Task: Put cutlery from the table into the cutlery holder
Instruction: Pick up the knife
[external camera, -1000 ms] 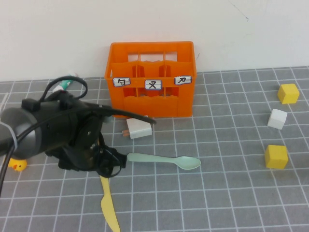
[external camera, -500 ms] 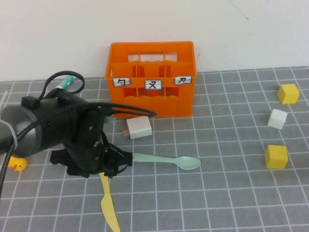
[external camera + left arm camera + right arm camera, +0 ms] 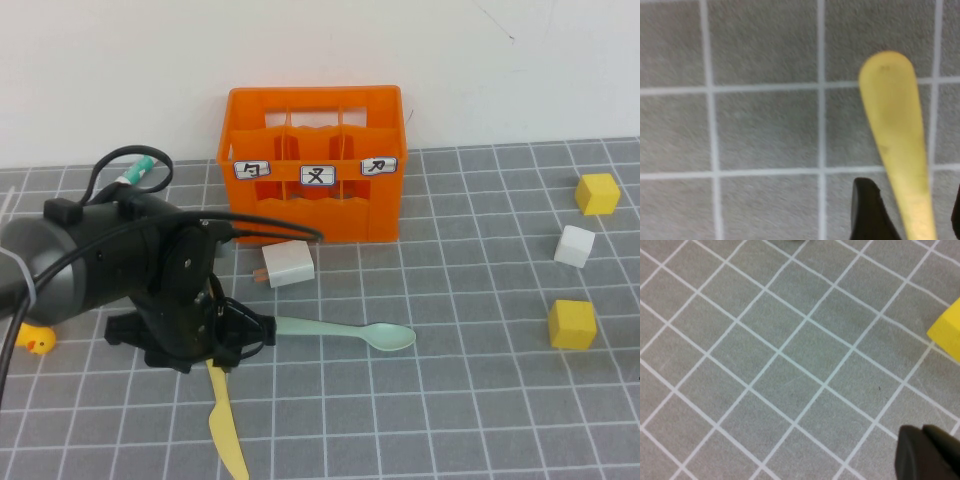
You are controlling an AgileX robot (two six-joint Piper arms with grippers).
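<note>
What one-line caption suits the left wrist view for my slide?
Left gripper low over the table, fingers straddling the pale yellow knife.

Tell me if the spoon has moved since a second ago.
No. The spoon lies on the same grid squares below the crate. The left gripper straddles the knife; the right gripper is elsewhere.

Look to the right side of the table point(image 3: 470, 400) and you'll find three cubes: a yellow cube point(image 3: 597, 193) farthest back, a white cube point(image 3: 574, 246) just in front of it, and a second yellow cube point(image 3: 571, 324) nearer still. You can see a white block point(image 3: 289, 263) with a salmon-orange piece at its left end lying near the table's middle. At the far left edge sits a small yellow duck toy point(image 3: 37, 343). A green-capped white glue stick point(image 3: 138, 171) peeks out further back.
</note>
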